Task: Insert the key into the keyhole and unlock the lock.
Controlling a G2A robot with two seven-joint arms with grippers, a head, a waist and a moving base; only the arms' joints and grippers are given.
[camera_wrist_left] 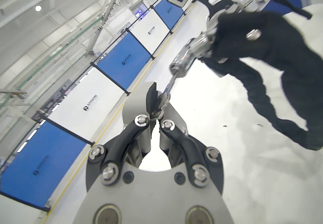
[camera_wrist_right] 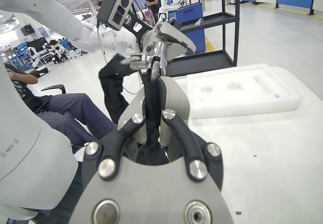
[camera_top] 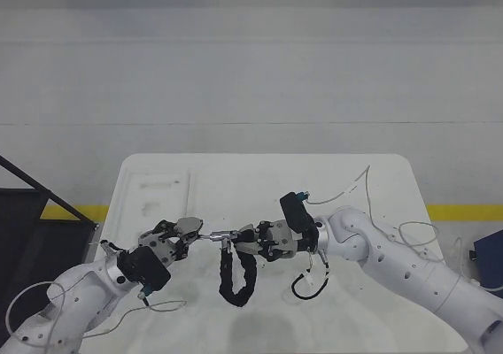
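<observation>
Key (camera_wrist_left: 168,88) sits pinched between the closed fingers of the left gripper (camera_wrist_left: 157,102), its blade reaching the end of the lock (camera_wrist_left: 188,52), a shiny metal cylinder held in the air above the white table (camera_top: 349,186); we cannot tell how far the blade sits in the keyhole. We see the right gripper (camera_wrist_right: 154,84) clamped on the lock's black fabric-covered cable (camera_top: 236,285) just behind the cylinder, the rest of the cable hanging in a loop between the two arms. We also note a white foam tray (camera_wrist_right: 277,98) lying on the table toward its far edge, on the left arm's side.
</observation>
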